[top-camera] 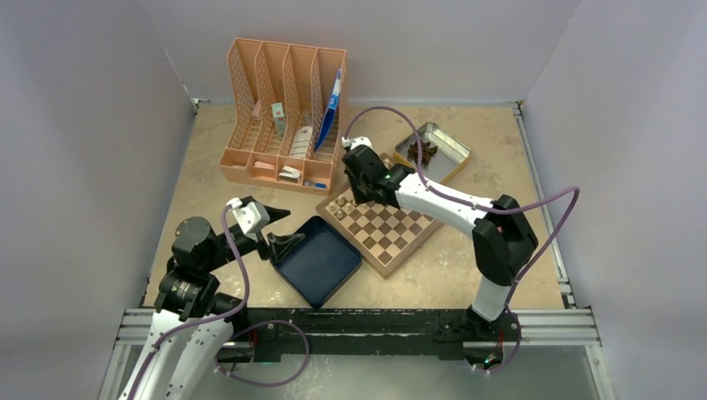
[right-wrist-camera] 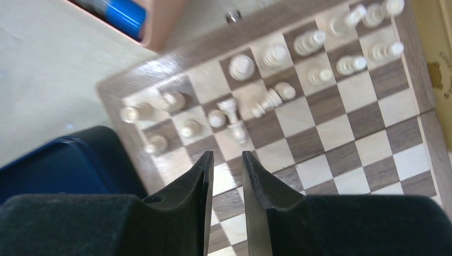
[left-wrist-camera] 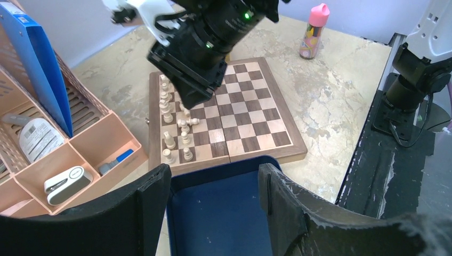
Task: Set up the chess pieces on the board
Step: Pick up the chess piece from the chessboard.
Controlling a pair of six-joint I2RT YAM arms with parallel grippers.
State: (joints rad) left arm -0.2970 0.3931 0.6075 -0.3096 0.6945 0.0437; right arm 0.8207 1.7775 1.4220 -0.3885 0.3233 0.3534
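Note:
The board [top-camera: 392,233] lies mid-table, a walnut and tan chessboard. Several pale beige chess pieces [right-wrist-camera: 242,66] crowd its far-left end. Most stand, but a few lie tipped over [right-wrist-camera: 272,98]. My right gripper [top-camera: 357,190] hangs over that end. In the right wrist view its jaws [right-wrist-camera: 228,157] stand a narrow gap apart with nothing between them, just short of the pieces. My left gripper [left-wrist-camera: 213,178] is partly open and empty over the dark blue tray [left-wrist-camera: 224,213]. The board [left-wrist-camera: 256,114] and pieces [left-wrist-camera: 169,140] lie beyond it.
A pink desk organizer [top-camera: 283,117] with a blue folder stands at the back left, close to the board's corner. A metal tin [top-camera: 450,142] holding dark pieces sits at the back right. A pink bottle [left-wrist-camera: 313,31] stands beyond the board.

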